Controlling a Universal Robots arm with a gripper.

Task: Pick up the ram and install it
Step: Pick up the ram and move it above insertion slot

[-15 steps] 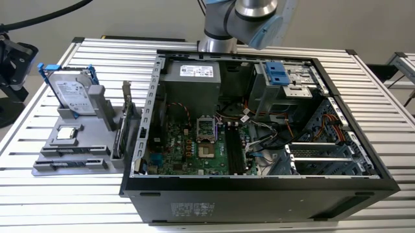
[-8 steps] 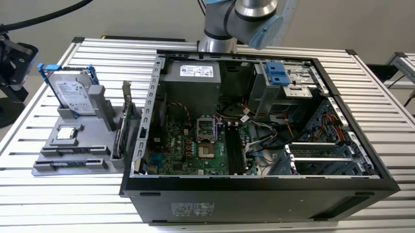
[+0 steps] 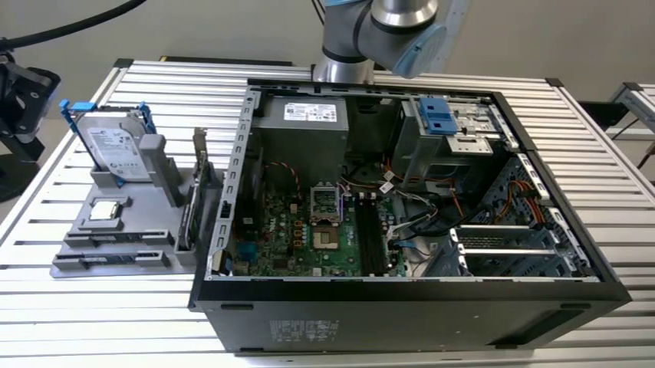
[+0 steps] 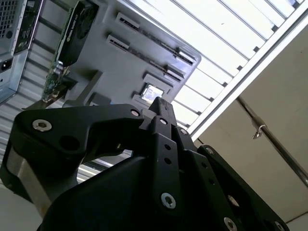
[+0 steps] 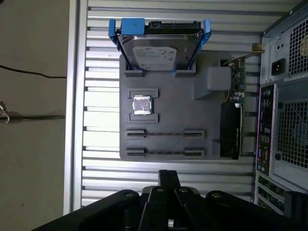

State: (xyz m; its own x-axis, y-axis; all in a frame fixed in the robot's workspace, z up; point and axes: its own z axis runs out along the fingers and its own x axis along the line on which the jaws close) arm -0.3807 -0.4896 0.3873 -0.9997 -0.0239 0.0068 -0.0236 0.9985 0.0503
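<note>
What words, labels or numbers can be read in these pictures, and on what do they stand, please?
No text can be read as it stands.
hard drive label: print there, too small to read.
power supply label: print there, too small to read.
case sticker on the dark outer panel: blurred, unreadable.

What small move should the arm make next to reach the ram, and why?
Probably bring the end effector over the nearer ram stick on the grey holder and open it: in the first wrist view it looks shut and empty, well apart from the holder, and the stick lies untouched in its slot.
</note>
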